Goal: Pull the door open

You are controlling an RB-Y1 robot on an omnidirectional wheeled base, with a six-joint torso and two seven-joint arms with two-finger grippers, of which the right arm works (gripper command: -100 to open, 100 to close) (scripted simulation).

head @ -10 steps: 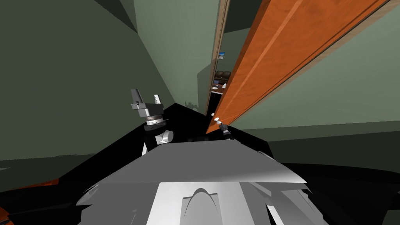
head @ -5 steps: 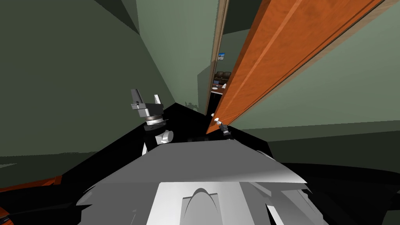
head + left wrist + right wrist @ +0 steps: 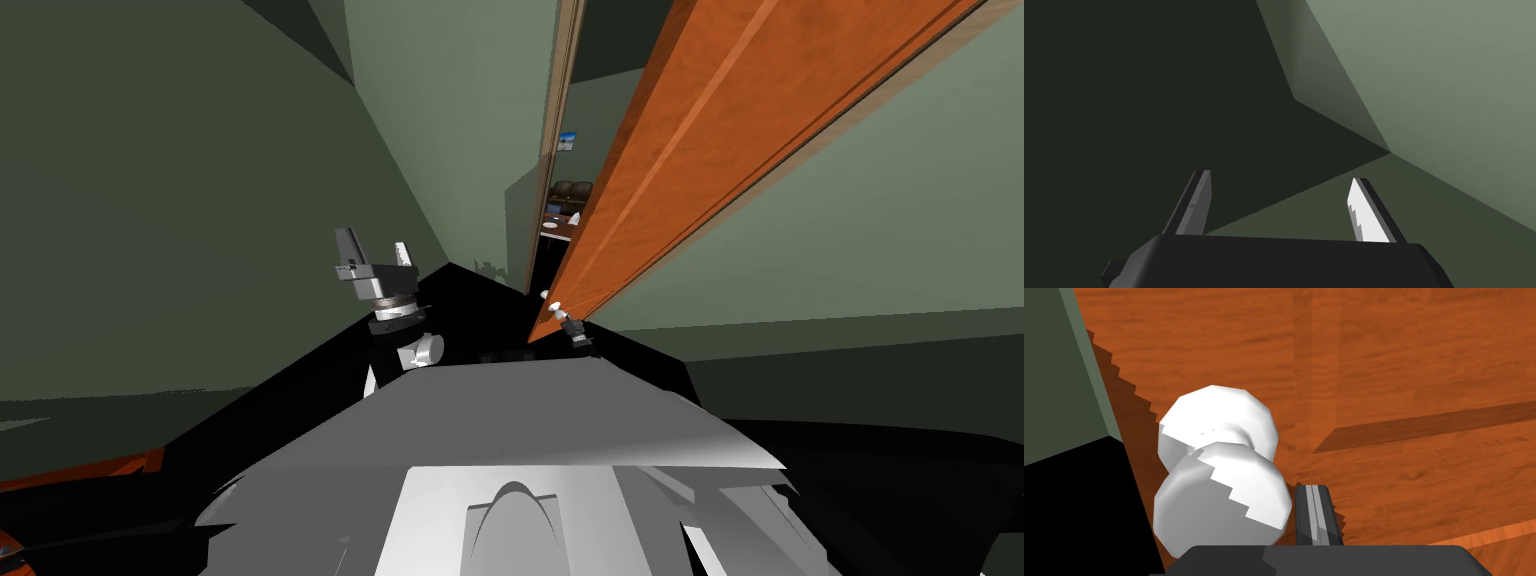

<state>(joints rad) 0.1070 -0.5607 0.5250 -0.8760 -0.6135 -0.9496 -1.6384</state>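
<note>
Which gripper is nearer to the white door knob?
Right. The right gripper sits close beside the knob; the left gripper is raised, well away from the door.

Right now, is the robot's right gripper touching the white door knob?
Cannot tell. In the right wrist view the knob sits close against the right gripper, but it hides where they would meet.

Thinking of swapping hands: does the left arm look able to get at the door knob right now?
Probably not: the right gripper is close beside the door knob, while the left gripper stands open, well aside near the green wall.
</note>
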